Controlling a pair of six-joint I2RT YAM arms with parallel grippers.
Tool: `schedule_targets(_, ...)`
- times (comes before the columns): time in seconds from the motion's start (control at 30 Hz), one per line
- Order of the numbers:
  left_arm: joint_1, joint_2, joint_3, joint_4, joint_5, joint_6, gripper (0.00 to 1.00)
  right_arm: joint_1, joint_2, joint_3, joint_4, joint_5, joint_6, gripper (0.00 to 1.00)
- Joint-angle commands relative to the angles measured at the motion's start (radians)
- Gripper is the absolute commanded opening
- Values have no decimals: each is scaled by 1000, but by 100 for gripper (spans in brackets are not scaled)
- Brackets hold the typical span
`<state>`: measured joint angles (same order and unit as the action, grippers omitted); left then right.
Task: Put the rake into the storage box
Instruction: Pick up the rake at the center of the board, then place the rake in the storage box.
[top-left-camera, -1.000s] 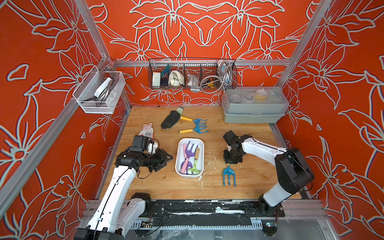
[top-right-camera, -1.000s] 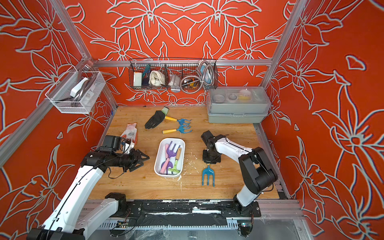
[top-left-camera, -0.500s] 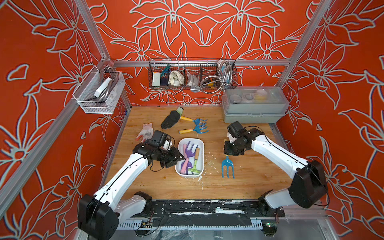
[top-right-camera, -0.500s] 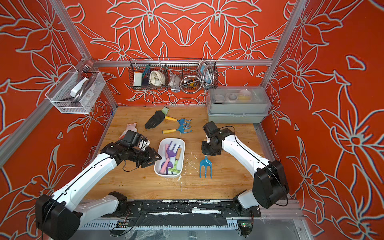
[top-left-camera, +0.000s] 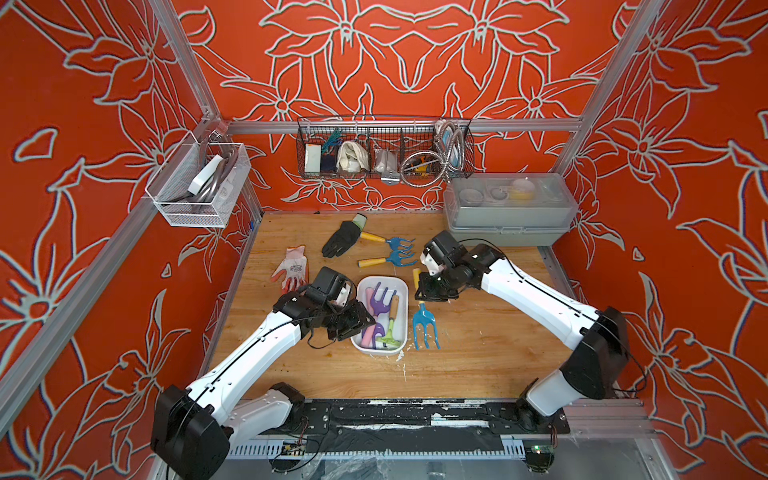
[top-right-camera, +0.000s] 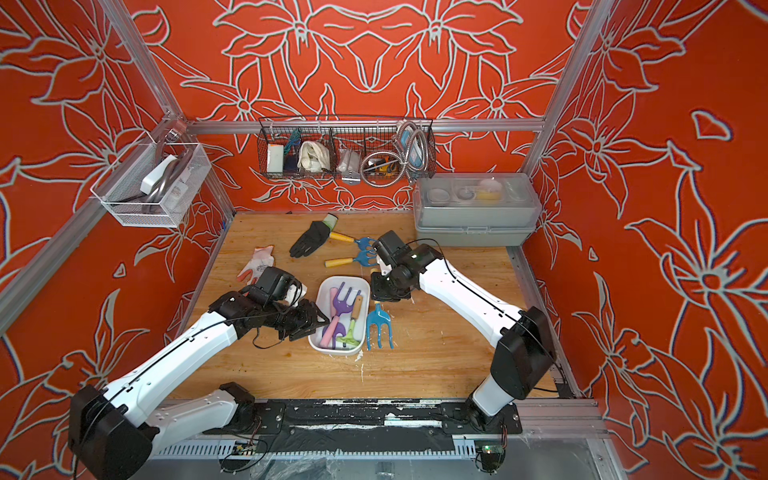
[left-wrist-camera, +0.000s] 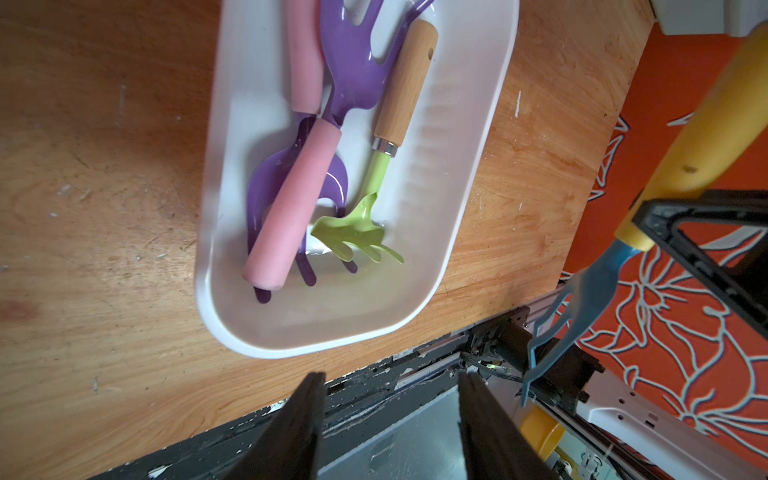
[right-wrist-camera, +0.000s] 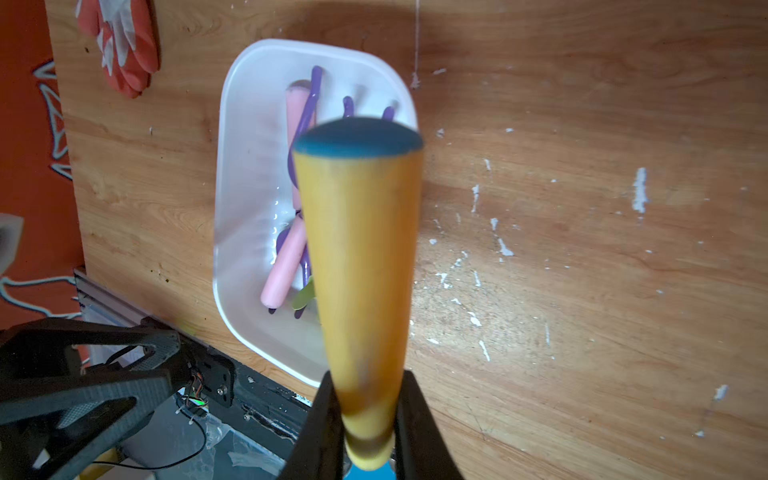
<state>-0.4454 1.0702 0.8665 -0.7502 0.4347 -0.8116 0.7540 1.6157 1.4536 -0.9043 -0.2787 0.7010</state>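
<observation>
Right pincer (top-left-camera: 432, 291) clamped on yellow handle of rake (top-left-camera: 424, 326); rake hangs just right of storage box (top-left-camera: 401, 291), long axis near-far, tines near, parallel to box. Left pincer (top-left-camera: 360, 322) half apart, empty, at box left wall. Next move: shift rake left, over box.

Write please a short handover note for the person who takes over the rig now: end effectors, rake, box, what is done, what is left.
Right end effector: shut on the yellow handle of the blue rake, held in the air beside the storage box.
Left end effector: open, empty, at the box's other side.
Done: rake picked up. Two purple rakes and a green rake lie in the box.
Left: carry the rake over the box, lower, release.
</observation>
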Motion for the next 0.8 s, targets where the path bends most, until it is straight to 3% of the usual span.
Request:
schedule_targets(0.0,-3,-55,1,-59,-57,11,54,54,63,76,7,-7,55,0)
schedule_targets(0.27,8,-161,4,-143,-105,16,55,110,237,235,29,-17,106,0)
schedule_targets(0.77,24,-231,-14,-189,-105,8,56,106,277,166,103,11,204,5)
